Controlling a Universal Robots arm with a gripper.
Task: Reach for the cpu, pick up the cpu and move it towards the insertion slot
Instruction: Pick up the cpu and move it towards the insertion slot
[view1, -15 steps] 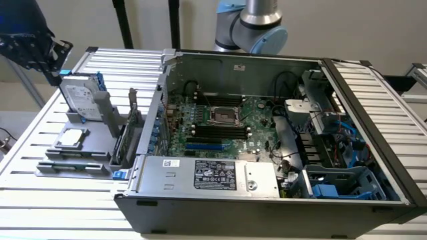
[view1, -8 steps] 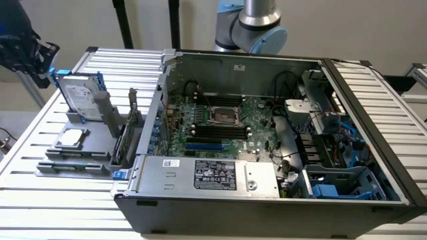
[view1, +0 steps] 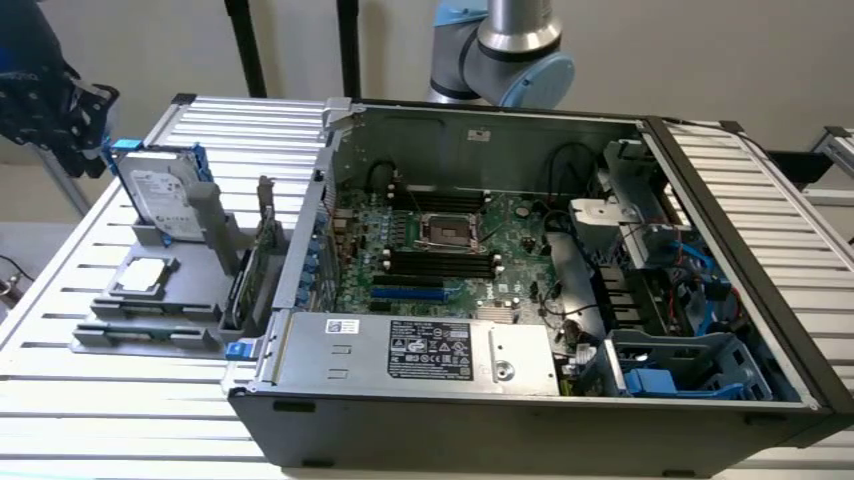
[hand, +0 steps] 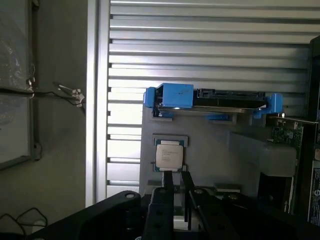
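Exterior cam sits high, angled down, wide on the open PC case (view1: 534, 420) and slatted desk (view1: 80, 400), arm (view1: 514, 40) behind it. Wrist cam faces straight down past the tool (hand: 176, 176), closer in. Overlap: grey holder (view1: 194, 288) with hard drive (view1: 160, 195) and cpu (view1: 143, 276), desk slats.

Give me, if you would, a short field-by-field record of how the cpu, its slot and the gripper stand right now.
gripper: well above the cpu, not holding it
cpu: lying flat on the grey fixture, outside the computer case, at the exterior view's left
insertion slot: on the green motherboard inside the open case
hard drive: upright on the same fixture, blue rails
task state: cpu not yet picked up
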